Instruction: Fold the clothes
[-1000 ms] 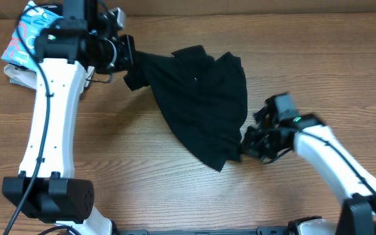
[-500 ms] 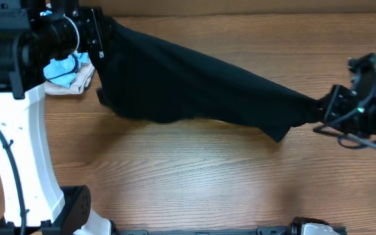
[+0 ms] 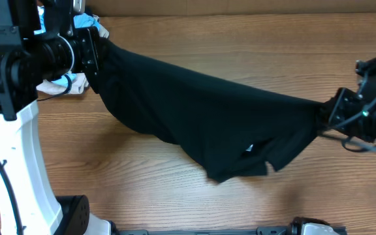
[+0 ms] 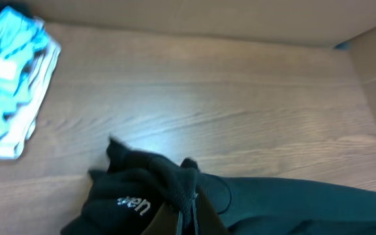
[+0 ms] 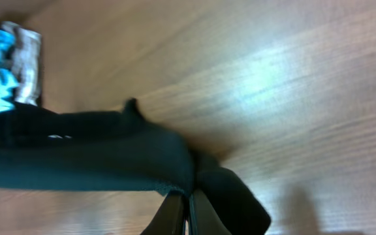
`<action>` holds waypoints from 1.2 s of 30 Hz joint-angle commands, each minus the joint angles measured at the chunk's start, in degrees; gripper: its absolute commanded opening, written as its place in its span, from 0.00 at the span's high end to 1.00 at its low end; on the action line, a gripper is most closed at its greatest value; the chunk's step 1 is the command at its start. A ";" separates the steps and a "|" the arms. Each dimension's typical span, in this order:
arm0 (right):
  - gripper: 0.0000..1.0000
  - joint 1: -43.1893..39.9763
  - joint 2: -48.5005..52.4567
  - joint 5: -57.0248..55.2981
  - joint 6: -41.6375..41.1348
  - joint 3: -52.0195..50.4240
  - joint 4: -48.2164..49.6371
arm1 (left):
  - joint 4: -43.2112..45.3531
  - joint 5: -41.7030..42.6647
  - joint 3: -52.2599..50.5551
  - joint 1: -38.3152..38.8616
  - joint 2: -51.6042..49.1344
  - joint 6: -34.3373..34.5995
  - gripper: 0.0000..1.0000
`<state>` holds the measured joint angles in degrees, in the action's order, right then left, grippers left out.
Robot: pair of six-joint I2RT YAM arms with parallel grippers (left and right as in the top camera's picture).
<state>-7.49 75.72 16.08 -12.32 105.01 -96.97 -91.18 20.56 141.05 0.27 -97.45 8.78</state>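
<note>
The black shirt [image 3: 201,117] hangs stretched above the table between my two grippers, sagging at the lower middle where a small white tag shows. My left gripper [image 3: 90,55] is shut on its left end at the upper left; in the left wrist view the bunched black fabric [image 4: 155,189] with small white lettering sits in the left jaws [image 4: 187,219]. My right gripper [image 3: 328,114] is shut on its right end; in the right wrist view the black cloth [image 5: 109,153] runs leftward from the right jaws [image 5: 188,212].
A light blue shirt and a beige garment [image 3: 67,81] lie stacked at the far left by the left arm, also in the left wrist view [image 4: 8,85] and the right wrist view [image 5: 8,62]. A cardboard wall [image 4: 240,19] lines the table's back edge.
Both arms rose and spread apart, pulling the crumpled shirt off the table into a taut span. Over the last half second its lower edge has dropped and the tag has come into view.
</note>
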 commanded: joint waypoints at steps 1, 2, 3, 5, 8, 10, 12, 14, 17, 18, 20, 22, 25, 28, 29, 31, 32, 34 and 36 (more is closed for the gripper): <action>0.96 -0.31 3.85 -3.04 0.57 -4.39 1.64 | -0.07 -3.58 -2.67 -0.22 -3.10 -1.11 0.96; 0.96 -0.31 5.05 -3.19 0.70 -5.99 2.84 | -0.07 -3.61 -3.37 -0.22 -3.91 -1.14 0.96; 0.96 -0.31 6.32 -3.21 0.85 -7.65 4.42 | -0.09 -3.61 -4.20 -0.13 -5.25 -1.14 0.96; 0.96 -0.31 9.16 -3.21 0.85 -11.02 8.46 | -0.04 -3.61 -5.20 0.28 -7.48 -1.14 0.96; 0.96 -0.31 13.79 -3.19 0.85 -14.95 14.25 | 0.13 -3.87 -6.14 1.51 -11.21 -2.27 0.96; 0.96 -0.31 17.18 -3.19 0.85 -16.79 17.70 | 0.15 -4.83 -6.34 2.69 -13.99 -2.67 0.96; 0.96 -0.31 21.29 -3.15 1.95 -17.66 21.27 | 0.28 -6.14 -6.34 3.93 -16.79 -2.64 0.96; 0.96 -0.31 24.87 -3.15 2.38 -17.66 24.22 | 0.79 -7.17 -6.34 5.27 -19.45 -2.62 0.96; 0.93 -0.31 28.28 -2.89 2.38 -17.66 28.85 | 1.99 -7.67 -6.34 6.82 -23.06 -2.60 0.96; 0.83 -0.31 29.00 -2.49 2.45 -17.66 30.45 | 2.36 -7.63 -6.34 7.15 -24.04 -2.58 0.96; 0.62 -0.31 29.22 -0.44 2.95 -17.62 32.04 | 2.91 -7.63 -6.34 7.65 -25.70 -2.58 0.96; 0.44 -0.31 29.00 2.54 3.41 -16.72 31.45 | 3.10 -7.58 -6.34 7.74 -27.10 -2.56 0.96; 0.43 0.00 28.52 7.72 3.98 -16.33 28.85 | 3.15 -7.67 -6.34 7.74 -27.80 -2.58 0.96; 0.43 1.99 28.52 9.68 5.33 -16.81 26.25 | 3.50 -7.67 -6.32 7.63 -27.78 -2.58 0.96; 0.42 3.32 28.52 9.33 5.57 -17.42 25.77 | 3.61 -7.67 -6.32 7.61 -27.78 -2.58 0.96; 0.42 5.81 28.52 9.22 6.58 -18.93 25.77 | 3.82 -7.67 -6.32 7.58 -27.78 -2.60 0.96; 0.42 7.43 28.55 8.74 6.60 -20.13 26.18 | 3.98 -7.67 -6.32 7.58 -27.78 -2.60 0.96; 0.42 10.43 28.55 7.30 6.60 -22.95 27.89 | 4.24 -7.65 -6.32 7.58 -27.78 -2.58 0.96; 0.39 13.20 28.55 6.19 6.58 -25.90 30.53 | 4.28 -7.67 -6.32 7.58 -27.78 -2.58 0.96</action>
<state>1.80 105.49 23.09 -6.83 83.24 -68.38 -87.18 13.58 134.58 8.16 -125.27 7.27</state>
